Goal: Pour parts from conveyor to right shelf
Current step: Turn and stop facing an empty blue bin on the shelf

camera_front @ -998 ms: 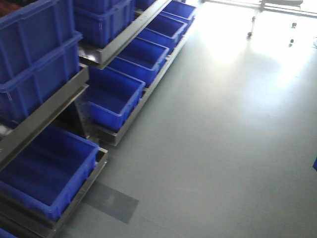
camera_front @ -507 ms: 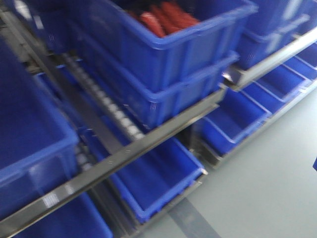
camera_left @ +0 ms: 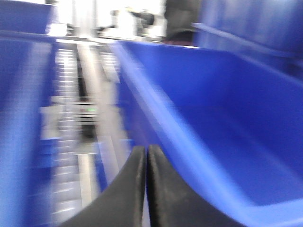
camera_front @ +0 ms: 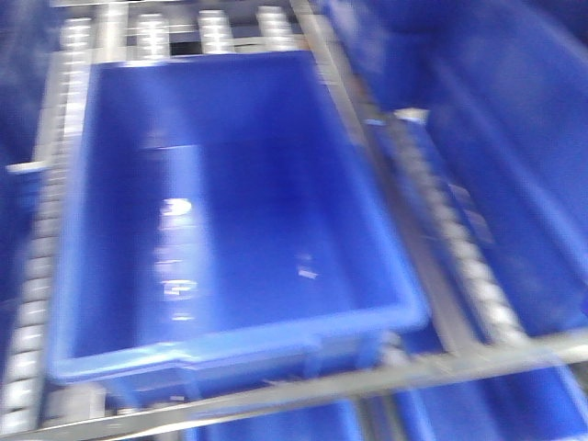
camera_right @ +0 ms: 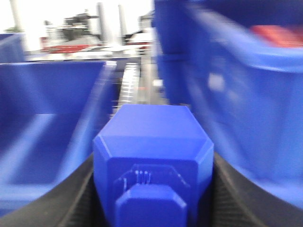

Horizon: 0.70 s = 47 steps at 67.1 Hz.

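1. Right wrist-mounted view shows the part [camera_right: 152,142], a bright blue block, clamped between the dark fingers [camera_right: 71,203] of the right gripper [camera_right: 152,189]; the jaws are closed only as far as the block's flanks.
2. The left gripper [camera_left: 146,189] has its fingers pressed together with nothing between them; it hangs beside the rim of a blue crate [camera_left: 199,156], over the roller rails [camera_left: 66,118].
3. The block looks like hard, light, smooth plastic; stiff enough for a firm squeeze but probably slippery, so its flat sides are the place to grip.
4. Front view shows an open crate [camera_front: 239,342] on the right shelf [camera_front: 459,266]; its walls are tall and neighbouring crates crowd both sides, so free room lies only above the rim; blur hides finer detail.
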Available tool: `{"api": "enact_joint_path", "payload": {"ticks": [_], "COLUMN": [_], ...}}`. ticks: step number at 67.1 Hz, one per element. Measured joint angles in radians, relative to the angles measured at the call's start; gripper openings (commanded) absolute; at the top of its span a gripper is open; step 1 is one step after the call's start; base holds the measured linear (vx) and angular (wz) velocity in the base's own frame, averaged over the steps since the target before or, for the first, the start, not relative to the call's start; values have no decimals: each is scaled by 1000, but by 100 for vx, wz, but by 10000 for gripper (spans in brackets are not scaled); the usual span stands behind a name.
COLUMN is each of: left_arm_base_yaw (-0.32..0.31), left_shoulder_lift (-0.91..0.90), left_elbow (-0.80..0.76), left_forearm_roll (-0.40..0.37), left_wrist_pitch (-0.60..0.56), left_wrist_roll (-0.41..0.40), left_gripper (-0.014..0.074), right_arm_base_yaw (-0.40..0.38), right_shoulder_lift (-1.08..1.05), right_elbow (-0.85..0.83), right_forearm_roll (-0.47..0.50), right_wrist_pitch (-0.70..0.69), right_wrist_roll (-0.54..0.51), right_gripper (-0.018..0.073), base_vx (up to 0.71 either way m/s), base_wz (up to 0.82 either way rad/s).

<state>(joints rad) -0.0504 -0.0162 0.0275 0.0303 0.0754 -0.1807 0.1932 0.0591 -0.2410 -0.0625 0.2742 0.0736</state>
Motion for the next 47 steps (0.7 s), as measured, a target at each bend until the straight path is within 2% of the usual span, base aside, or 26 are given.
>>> {"api": "enact_joint_path", "payload": {"ticks": [17,47], "left_arm_base_yaw": [0,0], "left_shoulder_lift": [0,0], "left_elbow": [0,0], "left_forearm_roll": [0,0], "left_wrist_pitch": [0,0], "left_wrist_roll": [0,0], "left_gripper": [-6,-6], "right_arm_base_yaw": [0,0], "right_shoulder_lift": [0,0], "right_elbow": [0,0], "right_forearm_roll": [0,0], "right_wrist_pitch": [0,0], "right_wrist_roll": [0,0], "right_gripper": [-4,-4], "base_vx": [12,9], "base_wz": [52,9]}}
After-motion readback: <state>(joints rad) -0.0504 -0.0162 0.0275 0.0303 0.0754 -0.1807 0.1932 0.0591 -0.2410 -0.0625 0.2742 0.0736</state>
